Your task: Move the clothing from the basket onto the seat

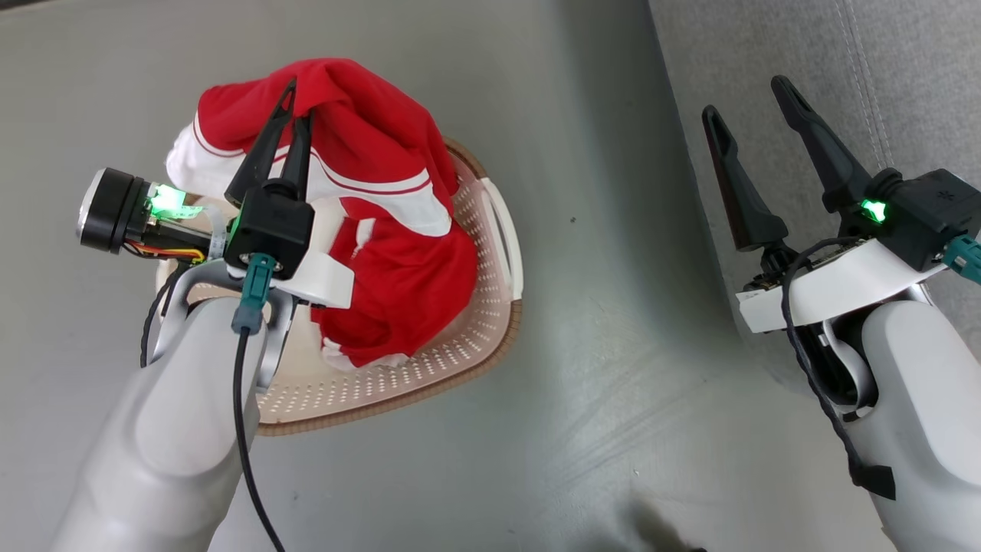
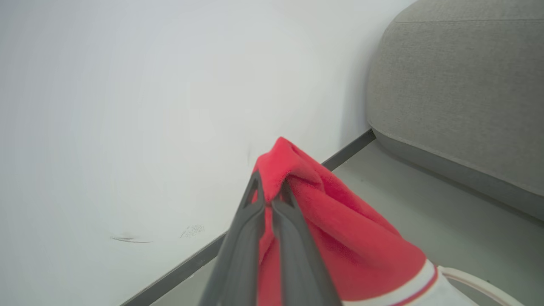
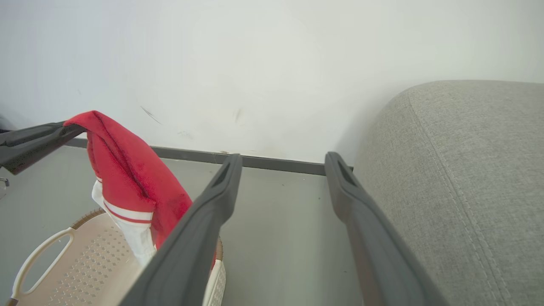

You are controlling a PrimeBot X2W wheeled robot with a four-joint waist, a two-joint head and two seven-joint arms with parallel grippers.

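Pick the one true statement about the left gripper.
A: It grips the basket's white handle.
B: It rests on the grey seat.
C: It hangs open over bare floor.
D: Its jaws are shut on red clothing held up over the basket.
D: the left gripper has its jaws pinched on a fold of the clothing, which drapes from there down into the basket.

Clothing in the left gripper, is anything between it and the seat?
Nothing on the floor blocks the way: it is bare between the basket and the seat. Only the open right gripper hangs at the seat's edge. The left gripper is shut on the clothing.
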